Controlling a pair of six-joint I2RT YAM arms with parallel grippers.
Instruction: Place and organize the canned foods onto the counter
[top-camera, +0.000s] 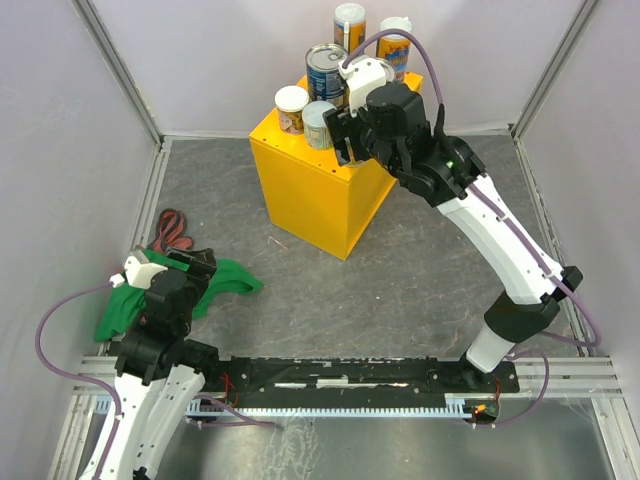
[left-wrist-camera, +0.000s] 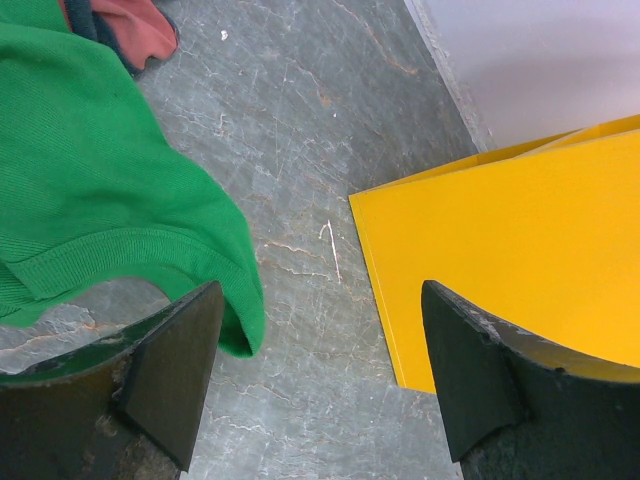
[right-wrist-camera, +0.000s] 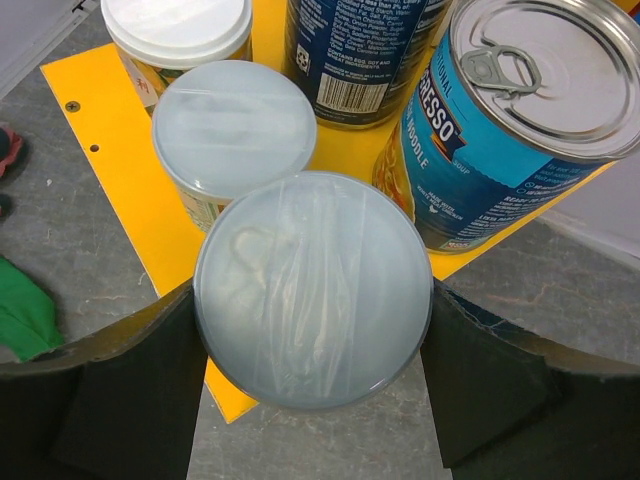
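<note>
The right hand (right-wrist-camera: 310, 300) is clamped on a short can with a cloudy white plastic lid (right-wrist-camera: 300, 240). Its black fingers (right-wrist-camera: 130, 390) press either side of the can at the near edge of the bright yellow box-shaped cabinet (right-wrist-camera: 110, 110). Whether the can rests on the cabinet cannot be told.

On the cabinet top stand a second cloudy-lidded short can (right-wrist-camera: 233, 120), a short can with a solid white lid (right-wrist-camera: 178, 25), a wide blue-labelled tin with a silver pull-tab top (right-wrist-camera: 520, 110), and another blue-labelled tin (right-wrist-camera: 360, 50). Two tall slim orange-labelled cans (top-camera: 349, 25) stand at the cabinet's far side.

The left hand (left-wrist-camera: 320, 295) has its fingers wide apart and holds nothing. It hangs over the grey desk (left-wrist-camera: 300, 120) left of the cabinet, just beside a green cloth (left-wrist-camera: 90, 190).
</note>
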